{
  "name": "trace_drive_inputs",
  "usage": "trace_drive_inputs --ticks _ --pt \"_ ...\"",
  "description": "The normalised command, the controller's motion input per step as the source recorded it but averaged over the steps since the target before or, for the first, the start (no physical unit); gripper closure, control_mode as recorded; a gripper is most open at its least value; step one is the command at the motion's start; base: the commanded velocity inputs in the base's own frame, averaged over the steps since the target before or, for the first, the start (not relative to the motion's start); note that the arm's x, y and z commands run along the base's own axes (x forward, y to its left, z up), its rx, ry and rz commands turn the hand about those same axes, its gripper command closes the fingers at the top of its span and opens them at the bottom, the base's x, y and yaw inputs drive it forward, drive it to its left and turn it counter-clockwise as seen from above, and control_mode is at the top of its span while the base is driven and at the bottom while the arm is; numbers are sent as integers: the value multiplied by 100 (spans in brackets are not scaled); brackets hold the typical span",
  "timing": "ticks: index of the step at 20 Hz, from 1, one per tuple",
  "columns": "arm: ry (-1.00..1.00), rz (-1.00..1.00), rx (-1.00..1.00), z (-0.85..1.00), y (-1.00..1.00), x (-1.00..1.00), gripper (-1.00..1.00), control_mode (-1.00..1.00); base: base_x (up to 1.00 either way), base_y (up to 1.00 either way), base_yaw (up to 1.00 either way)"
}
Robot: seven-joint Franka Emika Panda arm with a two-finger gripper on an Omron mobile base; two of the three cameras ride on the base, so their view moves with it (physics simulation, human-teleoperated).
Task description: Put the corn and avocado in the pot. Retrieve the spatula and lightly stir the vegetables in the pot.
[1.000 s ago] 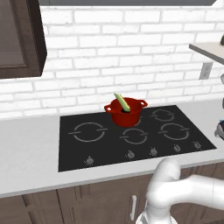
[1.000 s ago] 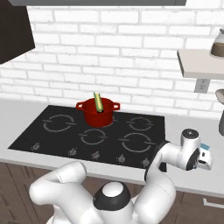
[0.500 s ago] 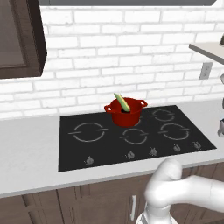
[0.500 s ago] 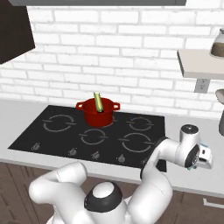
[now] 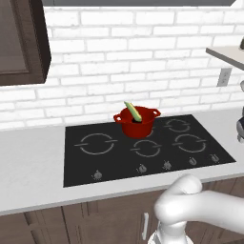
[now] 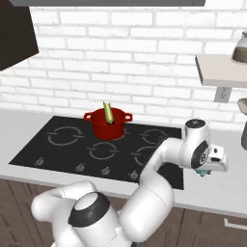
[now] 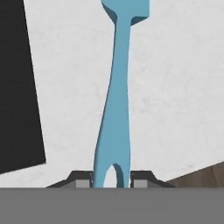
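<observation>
The red pot stands on the back middle burner of the black cooktop. The pale yellow-green corn leans in it, one end poking above the rim. The avocado is hidden from view. A light blue spatula lies over the pale counter to the right of the cooktop. My gripper is shut on the loop end of its handle, low over the counter and well to the right of the pot. The spatula's blade points away from the hand.
The cooktop's right edge runs just beside the spatula, and the counter's front edge with wood below is close. A wall shelf with a jar hangs at the right. A dark vessel stands at the far right.
The arm's elbow and wrist have risen a little and drawn left over the counter beside the cooktop. The jaws have closed slightly tighter. Pot and corn have not moved.
</observation>
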Motion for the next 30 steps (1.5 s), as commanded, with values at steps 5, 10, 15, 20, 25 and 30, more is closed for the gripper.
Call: trace_drive_inputs --ticks 5,10,15,20,25,30 --pt "0 26 -19 42 36 -10 100 -100 0 0 0" --pt "0 28 -15 12 31 0 100 -100 0 0 0" --pt "0 29 -15 9 28 0 100 -100 0 0 0" --pt "0 25 -17 29 37 0 100 -100 0 0 0" --pt "0 11 -20 41 46 10 100 -100 0 0 0" --pt "0 13 -17 26 33 28 100 -100 0 0 0"
